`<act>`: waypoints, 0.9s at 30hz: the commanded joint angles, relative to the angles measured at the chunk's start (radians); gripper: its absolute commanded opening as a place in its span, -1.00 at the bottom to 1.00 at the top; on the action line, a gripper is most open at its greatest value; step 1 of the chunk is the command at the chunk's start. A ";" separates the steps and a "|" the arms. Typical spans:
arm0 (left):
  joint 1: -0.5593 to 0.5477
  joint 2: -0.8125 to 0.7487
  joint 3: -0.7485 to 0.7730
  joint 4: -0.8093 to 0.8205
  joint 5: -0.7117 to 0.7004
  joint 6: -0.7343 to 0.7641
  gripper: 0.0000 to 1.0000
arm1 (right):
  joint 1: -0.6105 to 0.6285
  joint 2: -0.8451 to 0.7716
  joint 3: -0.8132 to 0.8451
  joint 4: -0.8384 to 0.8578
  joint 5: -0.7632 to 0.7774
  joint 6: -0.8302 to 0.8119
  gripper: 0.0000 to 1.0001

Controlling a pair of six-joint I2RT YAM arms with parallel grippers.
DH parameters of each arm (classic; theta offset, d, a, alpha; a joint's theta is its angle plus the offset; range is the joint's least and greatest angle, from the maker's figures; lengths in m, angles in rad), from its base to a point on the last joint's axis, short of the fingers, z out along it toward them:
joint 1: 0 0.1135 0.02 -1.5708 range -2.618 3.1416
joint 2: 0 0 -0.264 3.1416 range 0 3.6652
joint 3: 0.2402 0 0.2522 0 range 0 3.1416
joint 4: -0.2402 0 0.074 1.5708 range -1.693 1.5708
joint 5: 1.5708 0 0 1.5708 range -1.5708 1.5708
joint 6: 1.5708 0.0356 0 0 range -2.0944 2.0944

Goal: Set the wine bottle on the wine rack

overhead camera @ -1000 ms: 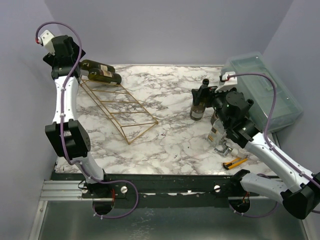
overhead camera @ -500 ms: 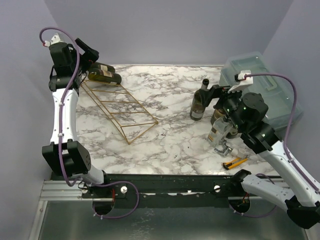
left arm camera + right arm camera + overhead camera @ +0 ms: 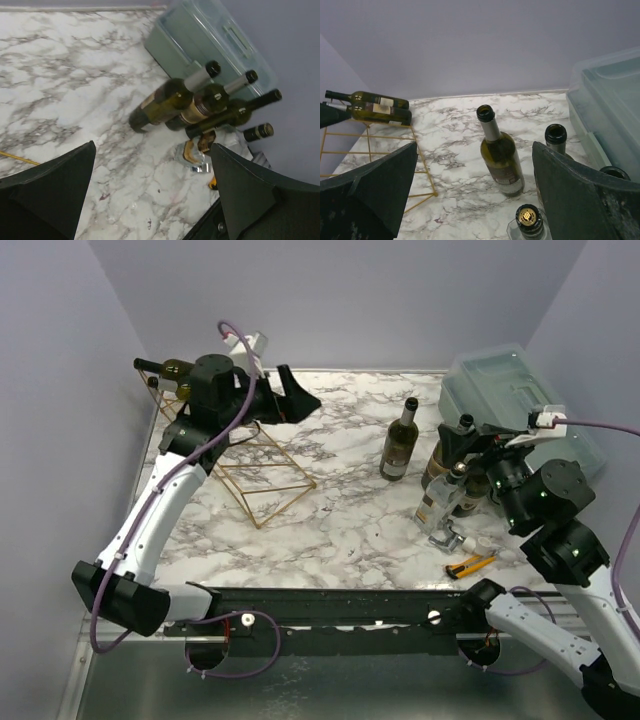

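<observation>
The gold wire wine rack (image 3: 255, 478) lies slanted at the far left; the right wrist view shows it too (image 3: 367, 145), with two bottles (image 3: 377, 107) lying on its far end. A green wine bottle (image 3: 399, 445) stands alone right of centre and also shows in the right wrist view (image 3: 502, 160) and the left wrist view (image 3: 160, 102). My left gripper (image 3: 285, 400) is open and empty above the bare table right of the rack's far end, pointing right toward the bottles. My right gripper (image 3: 478, 445) is open and empty, above the standing bottles at the right.
Three more bottles stand close together: a brown one (image 3: 438, 465), a clear capped one (image 3: 440, 505) and a dark one behind my right gripper. A translucent lidded box (image 3: 525, 405) sits at the far right. A yellow knife (image 3: 470, 565) and a metal piece (image 3: 447, 537) lie near the front edge.
My left arm has swung from the far-left corner rightward over the rack. My right arm has drawn back from the bottles toward the right and upward.
</observation>
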 commanded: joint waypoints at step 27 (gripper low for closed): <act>-0.783 0.299 -0.170 0.648 -0.501 0.256 0.98 | 0.005 -0.237 0.089 -0.356 0.188 0.051 1.00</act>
